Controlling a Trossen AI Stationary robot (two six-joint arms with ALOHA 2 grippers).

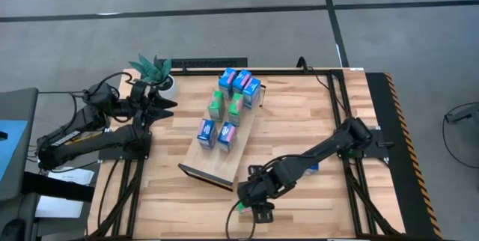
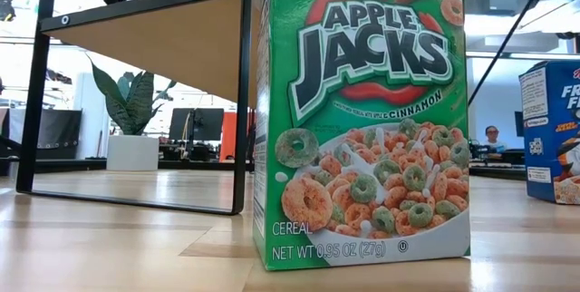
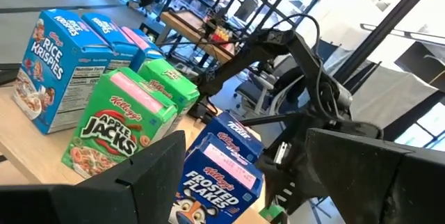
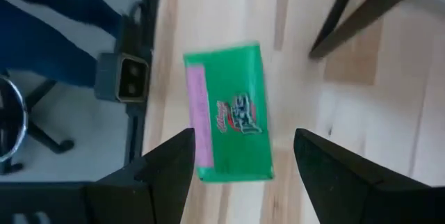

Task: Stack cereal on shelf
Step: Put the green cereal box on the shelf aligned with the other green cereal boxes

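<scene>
Green carton (image 4: 230,112) stands on tabletop near front edge, directly under right gripper (image 4: 240,156); fingers spread wide either side, not touching, nothing held. Shelf (image 1: 217,165) just beyond, seven cartons (image 1: 229,108) already on it. Left gripper (image 1: 166,108) waits open at shelf's far-left side. Risk: fingertip clips carton top on descent, tips it or nudges it toward edge.

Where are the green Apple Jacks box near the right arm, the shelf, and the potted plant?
green Apple Jacks box (image 4: 229,113): right wrist view, green top face.
shelf (image 1: 217,162): high view, bare wooden board.
potted plant (image 1: 153,69): high view, leaves.
</scene>
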